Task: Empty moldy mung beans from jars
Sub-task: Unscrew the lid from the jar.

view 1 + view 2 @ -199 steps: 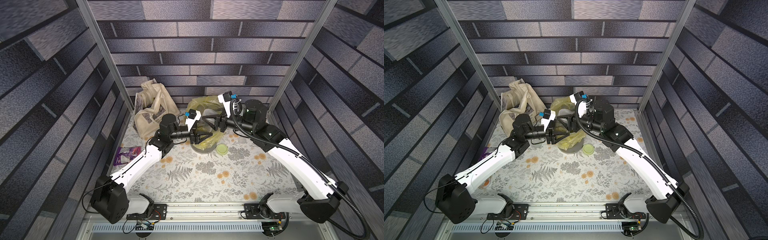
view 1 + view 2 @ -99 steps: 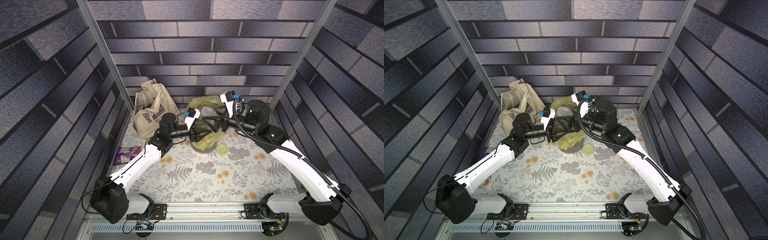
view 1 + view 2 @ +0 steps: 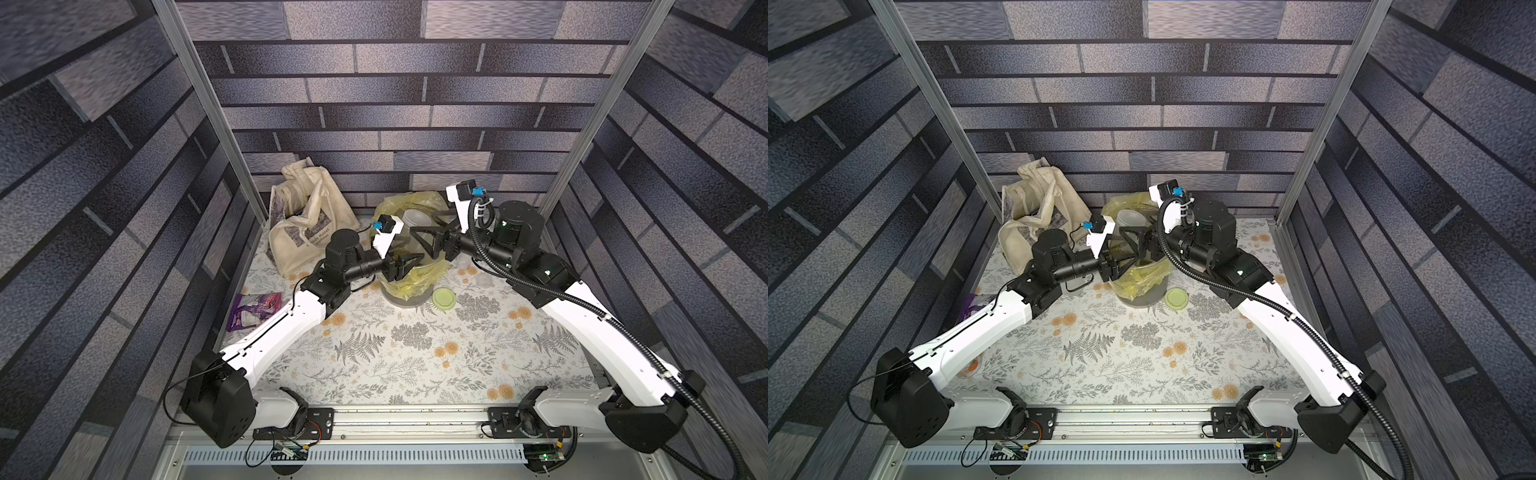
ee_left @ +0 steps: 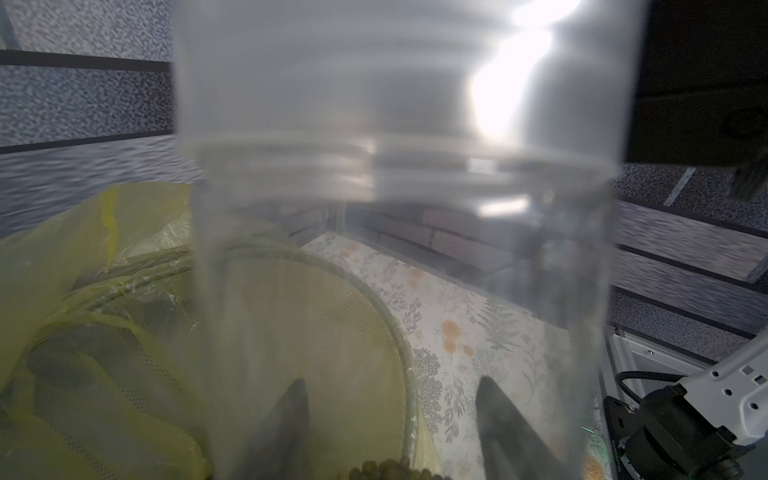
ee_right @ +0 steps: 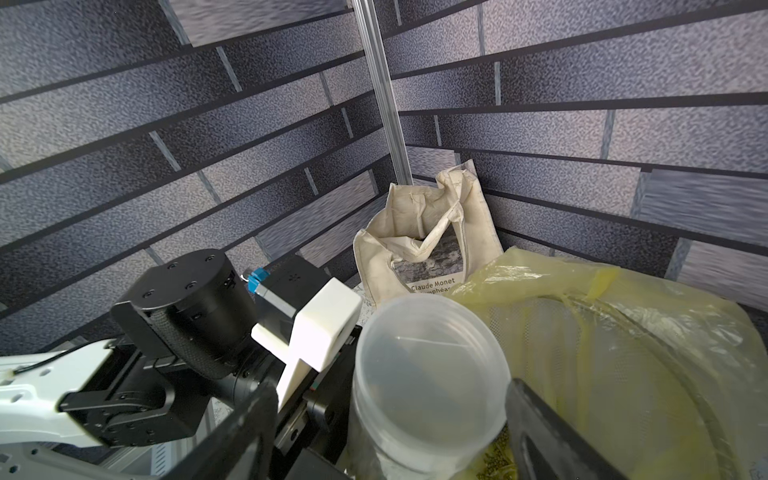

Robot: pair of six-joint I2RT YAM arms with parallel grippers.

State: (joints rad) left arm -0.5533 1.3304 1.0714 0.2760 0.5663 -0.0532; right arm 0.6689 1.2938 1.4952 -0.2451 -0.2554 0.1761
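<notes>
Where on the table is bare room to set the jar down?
Free: the table's front middle, between left arm and right arm, before the lid. Crowded: the back, around bin and tote.

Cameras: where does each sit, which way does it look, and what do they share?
Both top views: high above the robot's base, looking down on the table and bin; left arm and right arm show whole.
Left wrist: on the left arm, looking along the left claw through the held jar toward the bin; the right arm shows.
Right wrist: on the right arm, looking past the open right claw onto the jar's translucent lid, toward a tote; the left arm shows.
Shared: both wrist views show jar and bin; top views nearly match.
</notes>
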